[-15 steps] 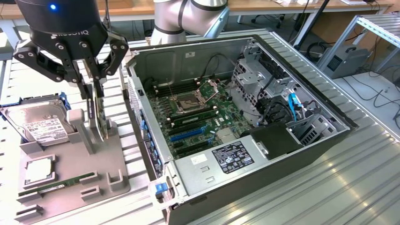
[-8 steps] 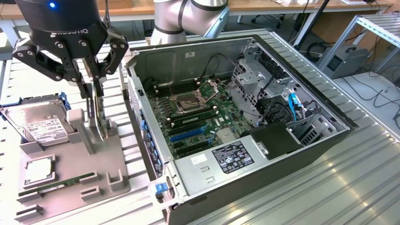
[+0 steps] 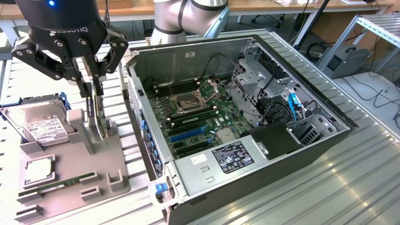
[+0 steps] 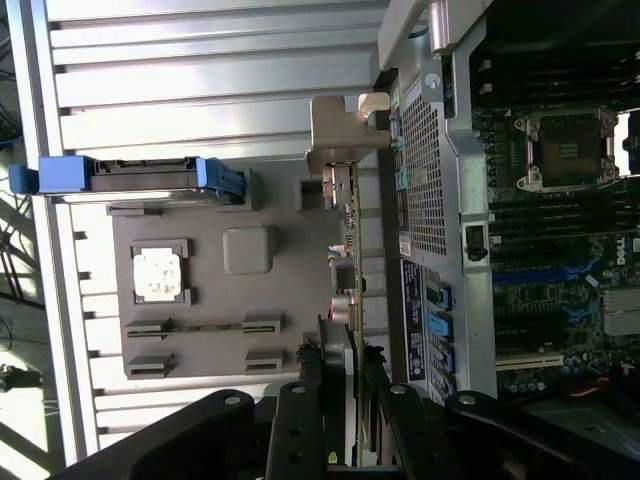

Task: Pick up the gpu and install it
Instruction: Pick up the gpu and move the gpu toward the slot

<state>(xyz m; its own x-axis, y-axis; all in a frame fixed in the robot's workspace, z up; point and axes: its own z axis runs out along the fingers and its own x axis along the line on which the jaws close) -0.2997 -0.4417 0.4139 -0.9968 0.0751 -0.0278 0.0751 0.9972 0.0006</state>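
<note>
The gpu (image 3: pixel 97 115) stands on edge, a thin card seen edge-on, over the grey holder tray (image 3: pixel 75 187) at the exterior view's left. My gripper (image 3: pixel 91 89) comes down from above and is shut on the card's upper edge. The card's lower edge sits between the tray's upright posts; I cannot tell if it still rests in them. In the wrist view the gpu (image 4: pixel 352 250) runs away from my gripper (image 4: pixel 345 365), its silver end bracket (image 4: pixel 340 125) at the far end. The open computer case (image 3: pixel 250 61) lies beside it, with the motherboard (image 3: pixel 200 117) exposed.
On the tray lie a hard drive (image 3: pixel 40 124), a square CPU (image 3: pixel 39 171) and a narrow RAM stick (image 3: pixel 56 185). Blue expansion slots (image 3: pixel 190 133) show on the motherboard. The case wall (image 3: pixel 147 122) stands close to the card. Ribbed metal table (image 3: pixel 325 187) surrounds everything.
</note>
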